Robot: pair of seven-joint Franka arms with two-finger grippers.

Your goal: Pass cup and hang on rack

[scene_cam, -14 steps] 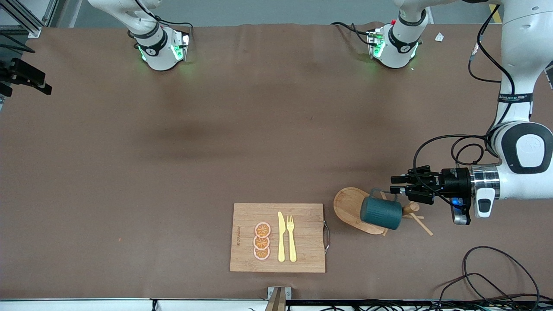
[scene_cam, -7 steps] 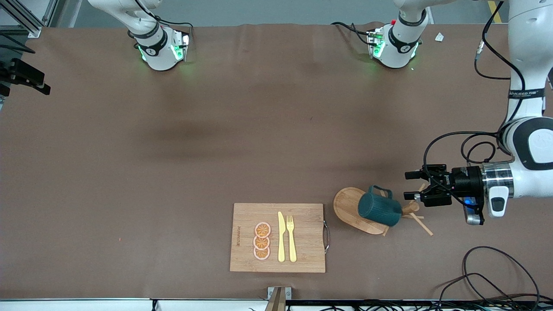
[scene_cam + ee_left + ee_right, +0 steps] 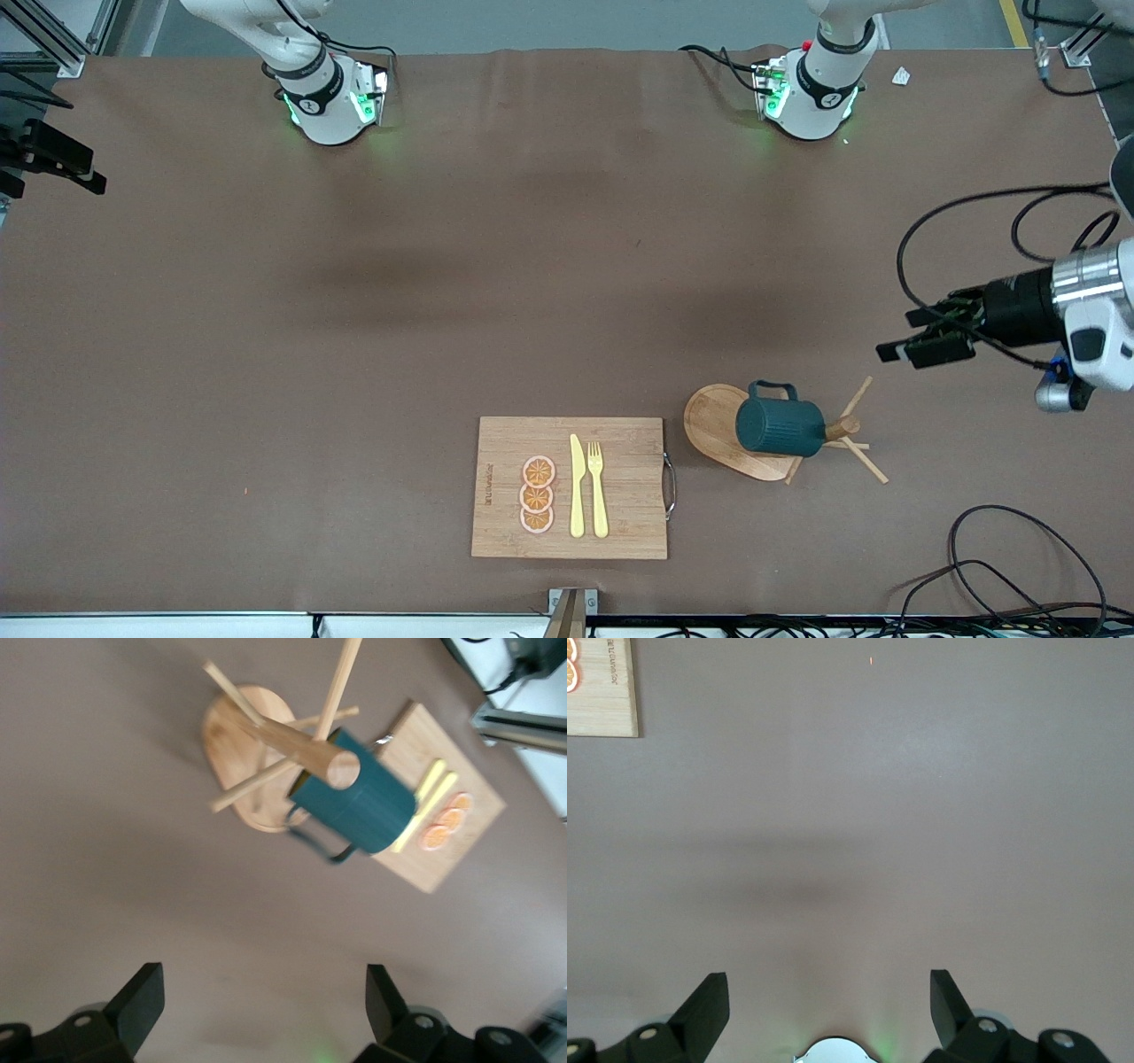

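The dark teal cup [image 3: 780,427] hangs on a peg of the light wooden rack [image 3: 709,415], tipped on its side with its loop handle up. In the left wrist view the cup [image 3: 359,806] sits against the rack's post [image 3: 341,768] over the oval base [image 3: 232,735]. My left gripper [image 3: 905,335] is open and empty, apart from the cup, in the air toward the left arm's end of the table; it also shows in the left wrist view [image 3: 264,1005]. My right gripper [image 3: 828,1005] is open and empty over bare table and waits.
A bamboo cutting board [image 3: 620,461] with a metal handle lies beside the rack, toward the right arm's end. It carries a yellow knife [image 3: 576,486], a fork [image 3: 598,487] and orange slices [image 3: 537,494]. Black cables [image 3: 1001,567] lie at the near corner by the left arm.
My left gripper let go of the cup and drew back from the rack toward the left arm's end of the table. The cup stays hung and has settled on the peg.
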